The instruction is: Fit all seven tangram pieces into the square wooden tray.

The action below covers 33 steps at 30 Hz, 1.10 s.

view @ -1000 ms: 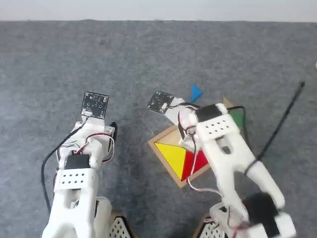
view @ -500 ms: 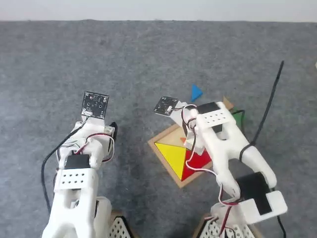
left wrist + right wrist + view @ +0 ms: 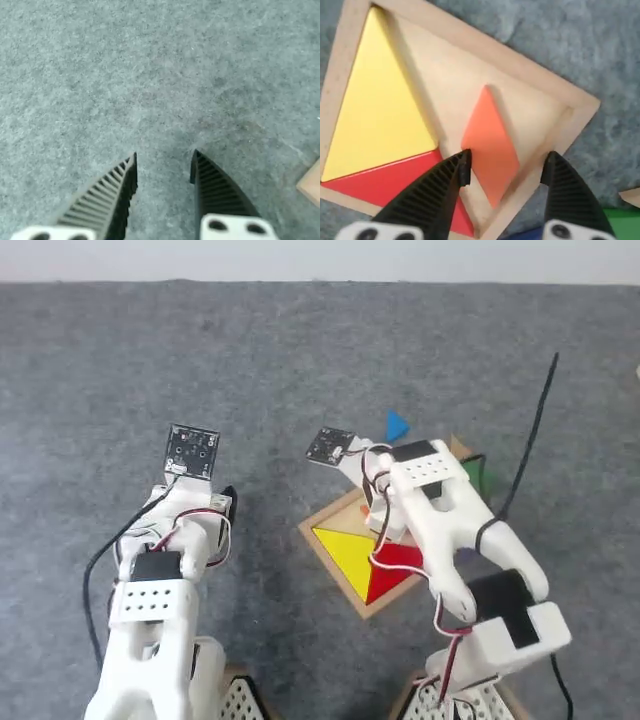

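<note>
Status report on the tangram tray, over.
Left end effector open above carpet. Right end effector open astride orange piece in tray. Yellow piece, red piece seated. Blue piece outside tray.

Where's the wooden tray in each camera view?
High view: the tray sits right of centre, partly under the right arm.
Left wrist view: a tan wooden corner at the picture's margin, probably the tray, apart from the open left pincer.
Right wrist view: the tray is close up beneath the open right pincer.
Shared landmark: the yellow triangle in the high view; same triangle in the right wrist view.
</note>
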{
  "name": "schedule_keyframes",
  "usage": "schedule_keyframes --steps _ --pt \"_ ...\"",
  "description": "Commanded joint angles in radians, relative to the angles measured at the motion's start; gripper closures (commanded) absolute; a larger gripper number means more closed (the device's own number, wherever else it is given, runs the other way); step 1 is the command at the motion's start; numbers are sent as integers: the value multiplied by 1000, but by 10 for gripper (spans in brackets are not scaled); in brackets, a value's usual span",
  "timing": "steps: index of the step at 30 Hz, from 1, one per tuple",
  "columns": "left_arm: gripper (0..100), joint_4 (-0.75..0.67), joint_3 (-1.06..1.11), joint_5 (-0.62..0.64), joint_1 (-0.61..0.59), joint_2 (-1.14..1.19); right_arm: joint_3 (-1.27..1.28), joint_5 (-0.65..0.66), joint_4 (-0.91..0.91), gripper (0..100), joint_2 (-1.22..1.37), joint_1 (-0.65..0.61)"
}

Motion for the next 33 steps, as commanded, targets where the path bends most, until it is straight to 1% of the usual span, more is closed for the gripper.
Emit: schedule_keyframes --steps 1,5,9,13,22,33 --pt "825 -23 -39 -8 -5 3 -51 3 16 757 77 -27" --pt "825 -23 -39 -8 -5 3 -81 0 21 757 116 -82" --pt "825 -23 -39 -8 -5 3 -123 -41 22 757 140 -120" --pt "825 -23 -39 -8 -6 3 -178 -48 44 757 177 -160" --pt "825 -23 -39 -8 -8 3 -404 -58 168 757 334 -163" --pt "825 -23 -39 -8 -5 3 -393 -107 189 757 220 -153"
